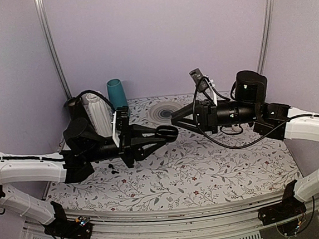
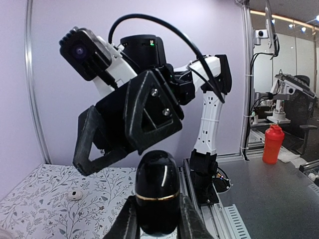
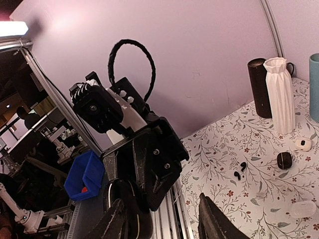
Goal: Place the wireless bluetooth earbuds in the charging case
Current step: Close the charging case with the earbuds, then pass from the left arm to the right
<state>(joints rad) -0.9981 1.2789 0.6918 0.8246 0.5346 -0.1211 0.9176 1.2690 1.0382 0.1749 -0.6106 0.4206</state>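
My left gripper (image 2: 157, 204) is shut on a glossy black egg-shaped charging case (image 2: 157, 179) with a thin gold seam. It holds the case up in the air over the middle of the table (image 1: 208, 165). My right gripper (image 3: 162, 204) faces it closely, tip to tip, and is open. The case (image 3: 130, 211) shows just behind its left finger (image 3: 113, 221). Two tiny black earbuds (image 3: 240, 170) lie on the flowered table at the left. In the top view both grippers meet near the centre, left (image 1: 169, 133) and right (image 1: 176, 118).
A white ribbed vase (image 3: 281, 94), a black cylinder (image 3: 259, 87) and a teal cup (image 1: 117, 93) stand at the back left. A small black case (image 3: 284, 160) and a small white case (image 3: 303, 144) lie near the vase. A grey round disc (image 1: 163, 112) lies at the back.
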